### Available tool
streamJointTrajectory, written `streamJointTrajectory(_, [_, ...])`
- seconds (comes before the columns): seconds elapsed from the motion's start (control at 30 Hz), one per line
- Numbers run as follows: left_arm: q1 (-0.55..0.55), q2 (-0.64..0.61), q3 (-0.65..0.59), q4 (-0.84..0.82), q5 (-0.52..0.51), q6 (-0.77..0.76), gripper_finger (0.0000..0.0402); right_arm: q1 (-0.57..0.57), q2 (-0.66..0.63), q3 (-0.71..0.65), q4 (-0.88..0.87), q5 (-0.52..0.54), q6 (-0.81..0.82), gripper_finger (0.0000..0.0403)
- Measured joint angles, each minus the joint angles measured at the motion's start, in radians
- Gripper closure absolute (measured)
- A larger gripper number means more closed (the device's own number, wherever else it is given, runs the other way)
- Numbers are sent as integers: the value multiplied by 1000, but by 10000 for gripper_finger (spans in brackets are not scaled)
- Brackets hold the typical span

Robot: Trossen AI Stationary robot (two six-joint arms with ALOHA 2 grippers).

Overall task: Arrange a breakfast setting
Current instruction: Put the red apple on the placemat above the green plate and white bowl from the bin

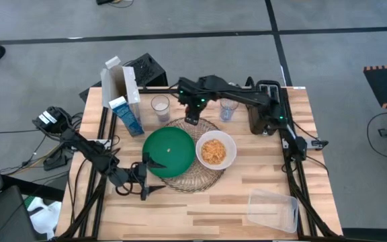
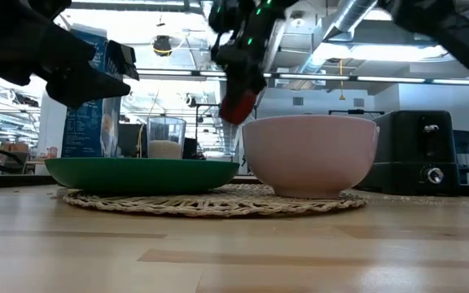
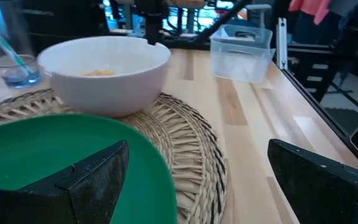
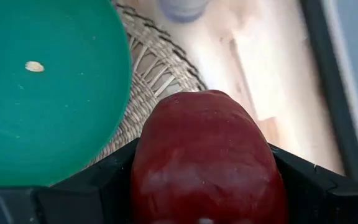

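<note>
Currently, left end effector (image 1: 154, 176) sits low at the near-left edge of the green plate (image 1: 168, 152), fingers spread wide, one finger over the plate's rim, nothing gripped. Right arm reaches across from the far right; right end effector (image 1: 192, 115) hangs above the far rim of the woven mat (image 1: 192, 180), clamped on the red apple (image 4: 205, 158), which is clear of the surface.

Plate and white bowl (image 1: 216, 149) sit side by side on the mat, touching or nearly so. Plate carries only a small pale crumb (image 4: 34, 66). Bowl holds orange-tan cereal (image 1: 213, 152).

Further back: one glass (image 1: 160, 107) with white liquid, a second glass (image 1: 228, 109) near the right arm, contents unclear. Blue-white carton (image 1: 126, 115) stands upright far left. Clear plastic tub (image 1: 273, 209) lies at the near-right corner, well apart.
</note>
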Motion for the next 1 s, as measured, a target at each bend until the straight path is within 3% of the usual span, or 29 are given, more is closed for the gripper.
streamJointTrajectory(0.23, [10,0,0,-48,91,-25,33,-32,145,49,-62,-79,15,97])
streamJointTrajectory(0.47, [10,0,0,-84,94,-52,33,-40,227,48,-123,-160,13,97])
streamJointTrajectory(0.83, [10,0,0,-83,64,-35,33,-21,273,48,-133,-162,-13,95])
streamJointTrajectory(1.0, [10,0,0,-83,64,-35,33,-22,272,48,-120,-161,-10,76])
